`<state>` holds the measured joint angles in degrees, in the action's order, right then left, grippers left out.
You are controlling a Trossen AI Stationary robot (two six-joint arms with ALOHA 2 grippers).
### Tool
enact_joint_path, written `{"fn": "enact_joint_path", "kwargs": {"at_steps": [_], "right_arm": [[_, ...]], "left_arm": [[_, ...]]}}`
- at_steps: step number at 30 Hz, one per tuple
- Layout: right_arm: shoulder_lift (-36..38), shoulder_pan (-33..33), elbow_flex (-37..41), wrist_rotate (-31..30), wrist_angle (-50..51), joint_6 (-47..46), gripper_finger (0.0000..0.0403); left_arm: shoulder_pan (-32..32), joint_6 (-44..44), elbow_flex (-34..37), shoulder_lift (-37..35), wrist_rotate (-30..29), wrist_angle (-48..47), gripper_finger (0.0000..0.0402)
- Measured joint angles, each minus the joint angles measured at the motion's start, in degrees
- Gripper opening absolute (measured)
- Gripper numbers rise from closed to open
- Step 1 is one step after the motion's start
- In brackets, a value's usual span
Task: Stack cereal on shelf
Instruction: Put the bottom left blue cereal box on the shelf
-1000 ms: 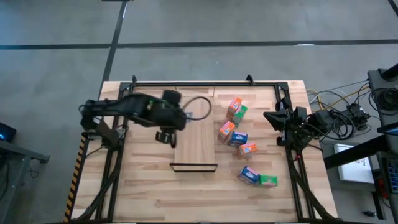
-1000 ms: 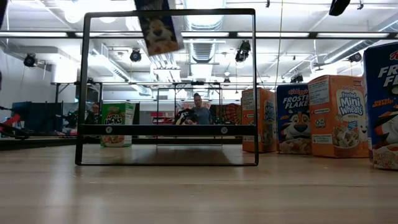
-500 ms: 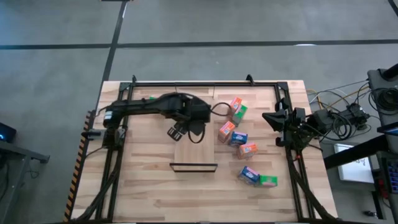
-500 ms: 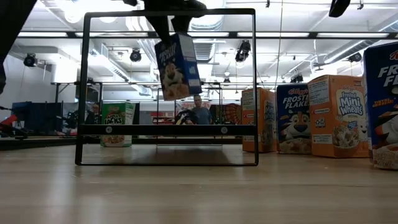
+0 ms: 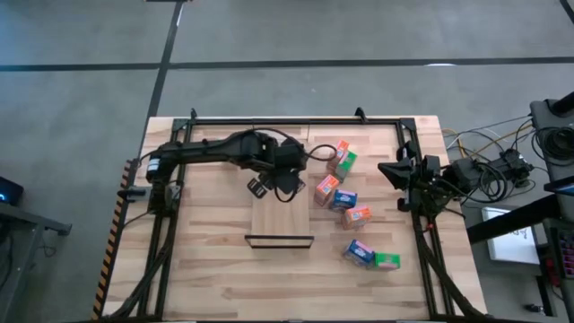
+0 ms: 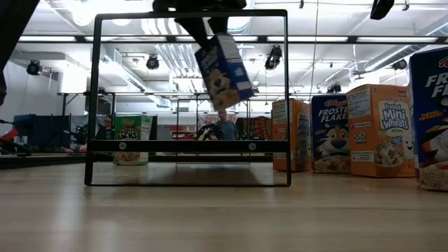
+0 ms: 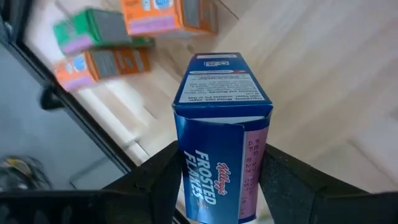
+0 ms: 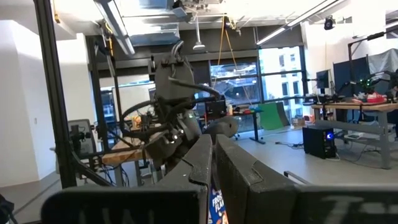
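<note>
A robotics lab in an open industrial hall: a planked wooden table (image 5: 215,269) edged by a black metal frame (image 6: 94,98) stands on a grey concrete floor (image 5: 296,36). Exposed ceiling ducts (image 6: 227,28), spotlights, desks with computer gear (image 8: 320,140) and cabling (image 5: 489,166) fill the far room, where a person (image 6: 225,124) sits.

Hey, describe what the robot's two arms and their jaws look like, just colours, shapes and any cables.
Both arms are matte black with chunky jointed segments. The left arm has a black cable looping near its wrist; its left gripper has broad, flat black jaws. The right arm sits at the table edge beside tangled cables; its right gripper has long, angular dark jaws.
</note>
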<state>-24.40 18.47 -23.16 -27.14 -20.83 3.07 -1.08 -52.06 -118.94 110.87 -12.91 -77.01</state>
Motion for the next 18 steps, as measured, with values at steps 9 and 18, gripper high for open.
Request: {"fn": "enact_joint_path", "kwargs": {"at_steps": [9,18], "right_arm": [[-0.02,-0.01,0.00,0.00,0.53,-0.02,0.0012],[0.00,0.01,0.00,0.00,0.53,-0.02,0.0012]], "left_arm": [[-1.79,-2.24,8.22,0.11,-1.39,2.72,0.0180],[-2.10,-4.62,13.36,0.07,-3.54,6.60,0.0185]]}}
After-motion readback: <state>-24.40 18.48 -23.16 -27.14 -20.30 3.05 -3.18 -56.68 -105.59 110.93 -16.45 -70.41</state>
